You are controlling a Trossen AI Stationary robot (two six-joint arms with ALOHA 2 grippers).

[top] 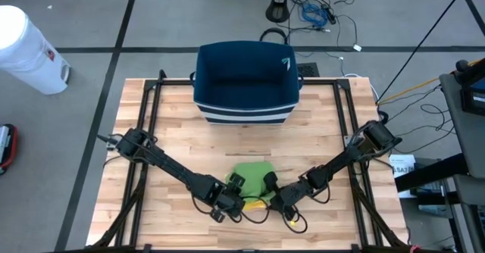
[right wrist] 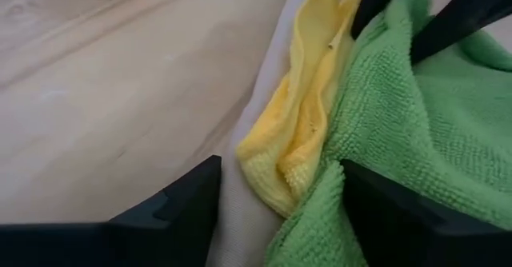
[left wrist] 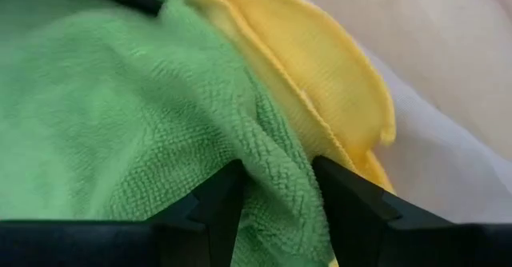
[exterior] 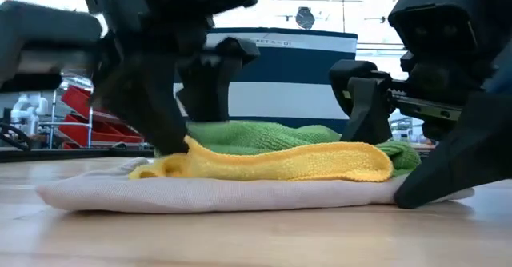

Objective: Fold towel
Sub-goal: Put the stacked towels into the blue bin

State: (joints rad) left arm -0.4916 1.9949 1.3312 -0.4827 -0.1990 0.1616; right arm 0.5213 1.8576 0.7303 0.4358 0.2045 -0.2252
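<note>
The green towel (top: 250, 174) lies on the desk (top: 174, 132) just in front of the blue basket (top: 246, 82), on top of a yellow cloth (exterior: 272, 161) and a pale cloth (exterior: 224, 193). The left claw (left wrist: 276, 195) has a green ridge between its fingers, loosened or pinching I cannot tell. The right claw (right wrist: 280, 199) is part open over the yellow edge. The towel looks soft, light and floppy. Best to pinch it at a corner or edge, so it does not bunch.
</note>
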